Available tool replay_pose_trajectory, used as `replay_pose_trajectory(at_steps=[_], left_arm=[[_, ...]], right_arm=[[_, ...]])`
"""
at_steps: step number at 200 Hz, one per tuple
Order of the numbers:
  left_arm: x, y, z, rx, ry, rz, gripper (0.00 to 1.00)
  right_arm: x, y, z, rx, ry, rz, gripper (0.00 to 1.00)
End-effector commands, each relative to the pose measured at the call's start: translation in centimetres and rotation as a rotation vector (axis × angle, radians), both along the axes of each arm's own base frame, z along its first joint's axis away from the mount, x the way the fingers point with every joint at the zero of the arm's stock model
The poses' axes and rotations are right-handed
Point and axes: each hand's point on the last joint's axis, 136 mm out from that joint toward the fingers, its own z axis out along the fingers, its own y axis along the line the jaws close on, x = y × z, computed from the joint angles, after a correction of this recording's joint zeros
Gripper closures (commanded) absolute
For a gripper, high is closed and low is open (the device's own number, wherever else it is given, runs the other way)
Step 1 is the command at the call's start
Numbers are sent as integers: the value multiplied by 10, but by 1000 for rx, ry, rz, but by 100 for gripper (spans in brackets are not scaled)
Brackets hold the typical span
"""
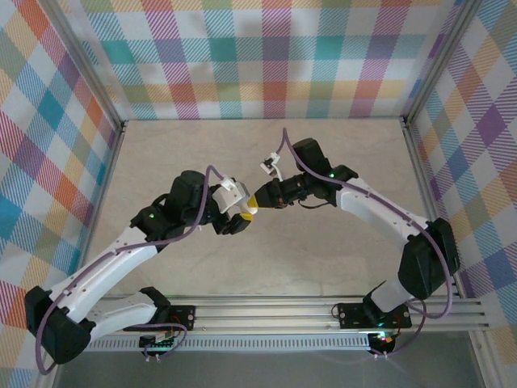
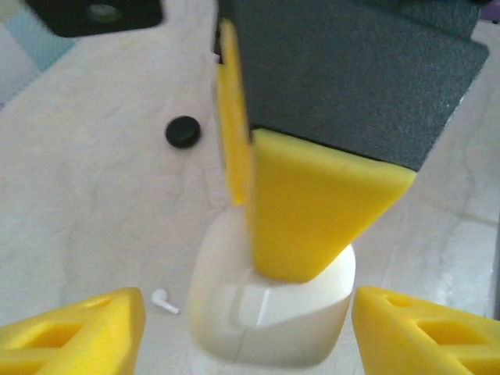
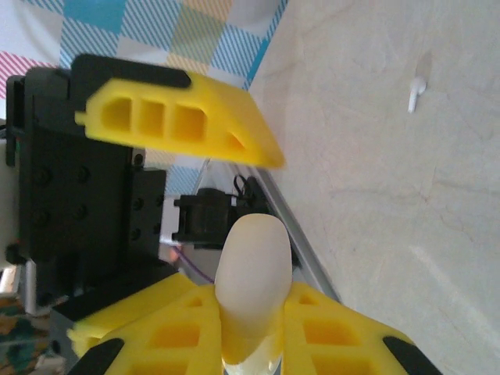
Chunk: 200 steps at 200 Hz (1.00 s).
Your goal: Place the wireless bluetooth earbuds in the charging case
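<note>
My right pincer (image 3: 250, 308) clamps the white case (image 2: 223, 273). My left pincer (image 2: 250, 312) stands wide either side of it, apart. One white earbud (image 2: 164, 301) lies on the table (image 2: 94, 211) nearby.

The two arms meet over the middle of the table (image 1: 323, 267). There the right gripper (image 3: 251, 344) clamps the white charging case (image 2: 273, 312), with narrow gaps to the left gripper (image 2: 250, 332) fingers on each side. A white earbud (image 2: 164, 301) and a black round object (image 2: 183, 131) lie beside. The far table is free.
</note>
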Motion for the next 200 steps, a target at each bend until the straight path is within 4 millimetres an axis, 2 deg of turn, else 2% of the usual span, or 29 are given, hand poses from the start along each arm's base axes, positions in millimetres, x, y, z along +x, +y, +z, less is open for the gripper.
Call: replay_pose_trajectory(at_steps=[1,27,49,60,66,94,134,169,200], left_arm=[[2,13,34,-117,-47,120,24],[-5,25,54,-260,8,198,17],[-4,32,56,-350,128,277,18],[-8,29,59,-422,207,251,20],[-9,25,70,-494,221,219,21],[-16,13,93,-706,300,100,21],[-24,-7,109,-802,375,-59,27],[-19,-8,113,-849,395,-64,29],[-20,-11,121,-900,423,-113,36]], right_arm=[[6,-6,28,85,-150,-62,95],[9,-12,44,136,-280,-99,95],[8,-14,60,195,-368,-109,95],[8,-15,68,230,-411,-117,95],[8,-15,71,244,-430,-123,95],[7,-15,85,310,-481,-129,95],[6,-13,100,375,-466,-126,95],[3,-13,110,404,-468,-120,95],[0,-13,114,424,-463,-106,95]])
